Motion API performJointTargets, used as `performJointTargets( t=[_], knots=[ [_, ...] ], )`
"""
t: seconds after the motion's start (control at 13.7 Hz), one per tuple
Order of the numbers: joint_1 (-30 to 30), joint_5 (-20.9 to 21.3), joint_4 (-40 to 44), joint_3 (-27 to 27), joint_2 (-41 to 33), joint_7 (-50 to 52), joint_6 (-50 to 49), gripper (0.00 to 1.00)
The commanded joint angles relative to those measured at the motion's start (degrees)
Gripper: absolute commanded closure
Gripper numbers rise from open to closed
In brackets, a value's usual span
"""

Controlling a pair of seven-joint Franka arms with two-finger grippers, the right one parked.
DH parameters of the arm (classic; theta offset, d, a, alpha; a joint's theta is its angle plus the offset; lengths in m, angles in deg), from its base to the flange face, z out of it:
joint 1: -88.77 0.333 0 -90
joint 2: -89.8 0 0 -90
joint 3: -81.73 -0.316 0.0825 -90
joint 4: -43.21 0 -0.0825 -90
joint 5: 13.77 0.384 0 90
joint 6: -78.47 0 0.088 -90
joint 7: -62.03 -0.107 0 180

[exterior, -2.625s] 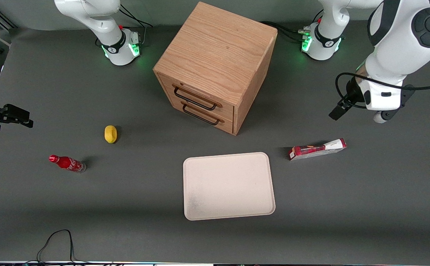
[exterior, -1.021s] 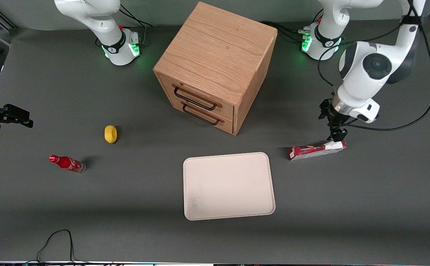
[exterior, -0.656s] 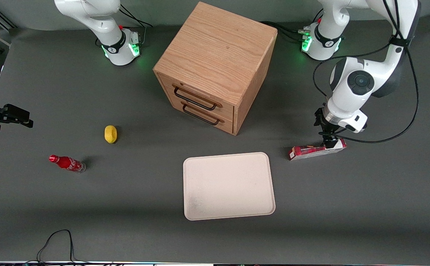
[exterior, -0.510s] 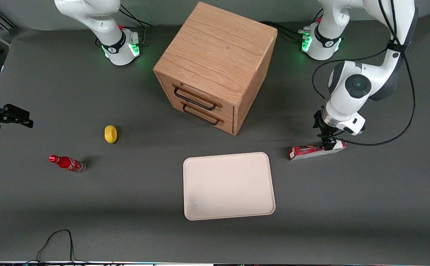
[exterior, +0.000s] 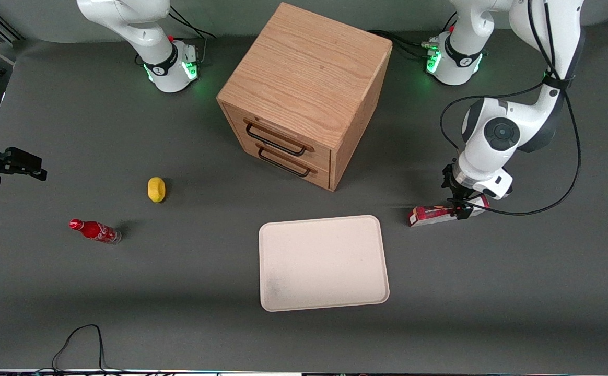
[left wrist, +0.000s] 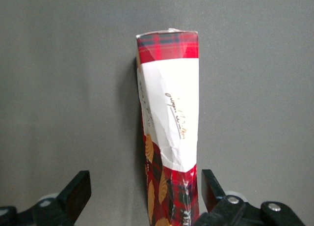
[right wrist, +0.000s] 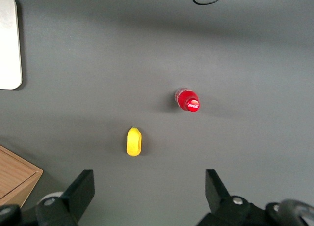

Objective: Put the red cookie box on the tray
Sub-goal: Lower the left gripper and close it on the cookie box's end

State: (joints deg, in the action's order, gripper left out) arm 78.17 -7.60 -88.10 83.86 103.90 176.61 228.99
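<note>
The gripper [exterior: 459, 207] is down at the box [exterior: 436, 213], right over its white part, at the working arm's end of the table. The wrist camera shows both fingers [left wrist: 77, 192] spread wide, one on each side of the box, with clear gaps to the carton: open, nothing gripped. The box lies flat on the mat [exterior: 518, 271], not on the tray [exterior: 323, 262], which sits near it toward the parked arm's end and a little nearer the front camera.

The surface is a dark grey mat, plain and matte, covering the whole table; a paler floor shows along its edge farthest from the camera. From the gripper toward the parked arm, and farther from the camera, stands the wooden cabinet [exterior: 306, 94] with two black drawer handles. Well off toward the parked arm's end are a lemon [exterior: 156, 189] and a red bottle [exterior: 95, 231], the bottle nearer the camera. A black cable [exterior: 82, 342] loops at the table's near edge.

Only the wrist camera shows the box up close [left wrist: 169, 132]: red tartan at the end, a creased white panel with a line of gold script too small to read, then more tartan with orange shapes near the fingers. The front view gives none of that detail. The parked arm's wrist camera shows the bottle from above, cap toward it, beside the lemon; white lettering on the bottle cannot be read.
</note>
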Motion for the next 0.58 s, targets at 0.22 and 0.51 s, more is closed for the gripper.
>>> performJointTargets(
  t=[0.22, 0.51],
  knots=[
    [0.40, 1.39, 2.29, -0.19, 2.33, 1.00, 0.30, 0.62],
    [0.84, 1.39, 2.37, -0.11, 2.33, 0.82, 0.12, 1.00]
  ],
)
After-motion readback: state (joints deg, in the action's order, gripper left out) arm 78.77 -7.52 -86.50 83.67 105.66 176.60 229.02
